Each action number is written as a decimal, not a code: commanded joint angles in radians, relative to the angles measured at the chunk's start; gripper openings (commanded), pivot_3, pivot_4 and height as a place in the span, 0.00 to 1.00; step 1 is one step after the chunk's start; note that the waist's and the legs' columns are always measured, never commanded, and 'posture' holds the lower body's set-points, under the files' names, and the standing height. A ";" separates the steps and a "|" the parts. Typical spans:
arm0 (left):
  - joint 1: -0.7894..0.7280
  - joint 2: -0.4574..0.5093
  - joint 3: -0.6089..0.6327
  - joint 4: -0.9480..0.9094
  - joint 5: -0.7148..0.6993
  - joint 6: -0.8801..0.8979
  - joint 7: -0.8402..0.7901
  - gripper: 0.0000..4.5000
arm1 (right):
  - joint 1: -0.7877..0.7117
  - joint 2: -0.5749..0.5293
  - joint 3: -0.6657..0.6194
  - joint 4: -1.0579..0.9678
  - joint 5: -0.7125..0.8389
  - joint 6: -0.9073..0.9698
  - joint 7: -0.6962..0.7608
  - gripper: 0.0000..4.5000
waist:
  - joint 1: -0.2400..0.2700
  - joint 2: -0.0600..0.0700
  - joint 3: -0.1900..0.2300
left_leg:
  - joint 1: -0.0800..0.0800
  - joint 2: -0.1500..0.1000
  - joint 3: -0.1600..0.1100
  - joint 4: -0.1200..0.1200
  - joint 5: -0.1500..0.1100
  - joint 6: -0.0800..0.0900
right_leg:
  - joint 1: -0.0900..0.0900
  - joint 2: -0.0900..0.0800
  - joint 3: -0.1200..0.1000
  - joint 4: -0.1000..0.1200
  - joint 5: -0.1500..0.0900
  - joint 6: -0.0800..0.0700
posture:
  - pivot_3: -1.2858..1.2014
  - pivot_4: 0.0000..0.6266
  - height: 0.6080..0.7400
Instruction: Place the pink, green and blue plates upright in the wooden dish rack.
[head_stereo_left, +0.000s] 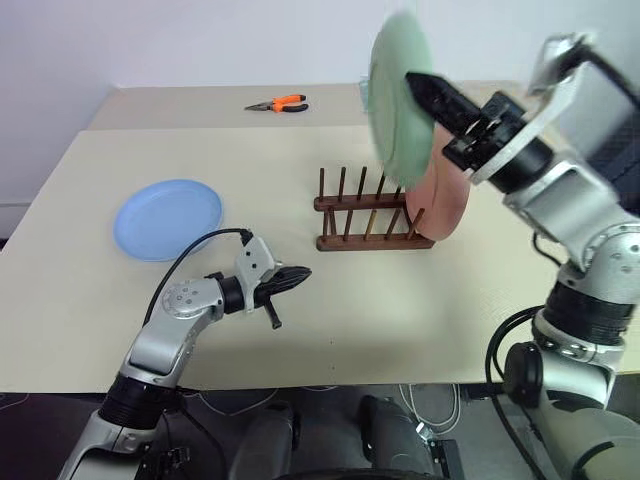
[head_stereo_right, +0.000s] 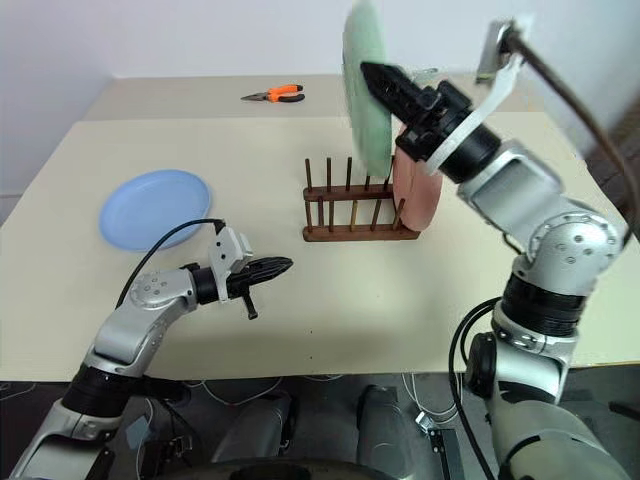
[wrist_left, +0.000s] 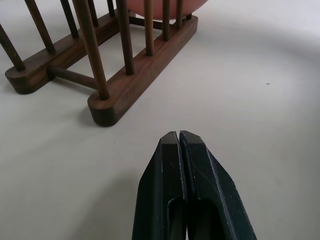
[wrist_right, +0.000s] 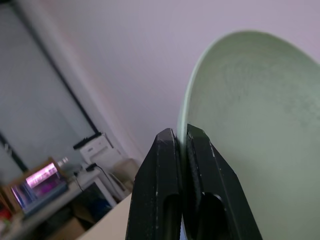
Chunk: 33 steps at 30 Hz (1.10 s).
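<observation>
My right gripper (head_stereo_left: 418, 84) is shut on the rim of the green plate (head_stereo_left: 398, 100) and holds it on edge in the air above the wooden dish rack (head_stereo_left: 368, 212). The pink plate (head_stereo_left: 443, 205) stands upright in the rack's right end. Flat on the table at the left lies the blue plate (head_stereo_left: 167, 218). My left gripper (head_stereo_left: 298, 273) hovers low over the table in front of the rack, shut on nothing. In the left wrist view the rack (wrist_left: 120, 75) lies just past its closed fingertips (wrist_left: 178, 142). The green plate (wrist_right: 255, 130) sits between my right fingers (wrist_right: 172, 165).
Orange-handled pliers (head_stereo_left: 279, 103) lie on a second table behind. A black cable (head_stereo_left: 190, 250) loops over my left forearm. The beige table (head_stereo_left: 380, 320) ends at its front edge beneath my arms.
</observation>
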 joint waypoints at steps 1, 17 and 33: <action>0.008 0.004 0.009 -0.044 0.000 -0.012 0.003 0.00 | 0.009 -0.003 0.003 -0.029 0.052 -0.024 -0.056 0.01 | 0.000 0.000 0.000 | -0.001 0.000 0.000 0.000 0.000 0.000 | -0.001 0.000 0.000 0.000 0.000 0.001 | 0.52 0.24 1.00; -0.002 0.002 0.001 -0.043 -0.003 -0.003 0.002 0.00 | 0.049 0.050 0.070 0.052 0.142 -0.102 -0.241 0.07 | -0.012 0.000 0.000 | 0.000 0.000 0.002 0.000 0.000 0.000 | -0.002 0.001 0.000 0.001 0.002 0.003 | 0.52 0.24 1.00; -0.183 -0.058 0.430 0.203 0.041 0.095 0.580 0.86 | -0.072 -0.330 0.342 -0.094 -0.807 -0.436 0.456 0.99 | -0.029 -0.003 -0.002 | 0.001 0.001 0.002 -0.001 0.000 0.000 | -0.002 0.002 0.000 0.002 0.000 0.008 | 0.52 0.24 1.00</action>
